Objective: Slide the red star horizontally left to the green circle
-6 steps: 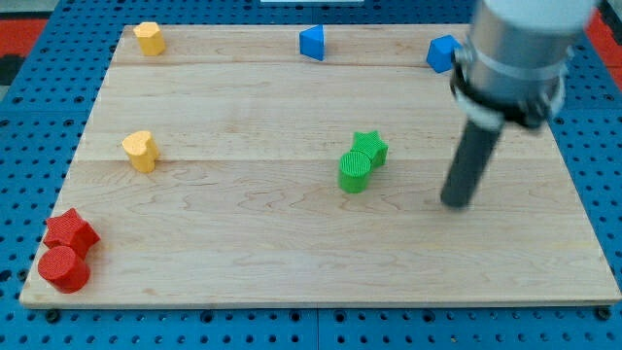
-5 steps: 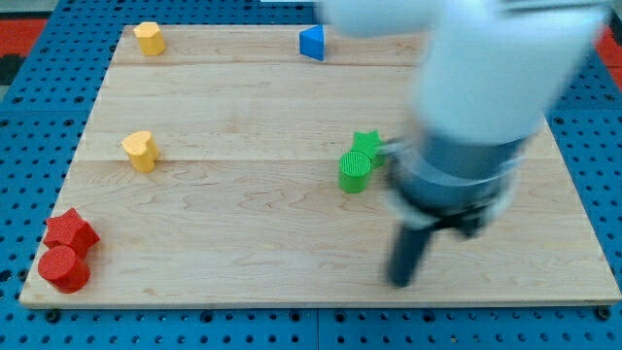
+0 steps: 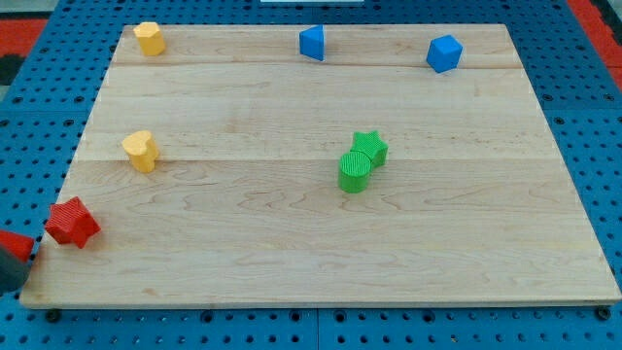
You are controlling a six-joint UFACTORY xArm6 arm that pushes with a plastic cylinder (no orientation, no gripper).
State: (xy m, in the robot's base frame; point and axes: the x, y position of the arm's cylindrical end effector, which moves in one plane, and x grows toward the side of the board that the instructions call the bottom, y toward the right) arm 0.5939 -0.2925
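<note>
The red star [image 3: 71, 223] lies near the left edge of the wooden board [image 3: 292, 253]. The green circle [image 3: 356, 172] stands right of the board's middle, touching the green star [image 3: 370, 147] just above and to its right. A dark blurred shape at the view's far left edge looks like my rod, with my tip [image 3: 12, 286] below and left of the red star, apart from it. The red circle [image 3: 14, 243] shows only partly at the left edge, right above that dark shape.
A yellow block [image 3: 149, 38] sits at the top left and a yellow heart-like block [image 3: 141, 151] at the mid left. Two blue blocks, one [image 3: 312, 43] at top centre and one [image 3: 443, 52] at top right, sit on the board. Blue pegboard surrounds the board.
The arm swept from the right side across the bottom to the far left edge. The red circle has shifted left, away from under the red star. The red star has shifted slightly back; the other blocks have not moved.
</note>
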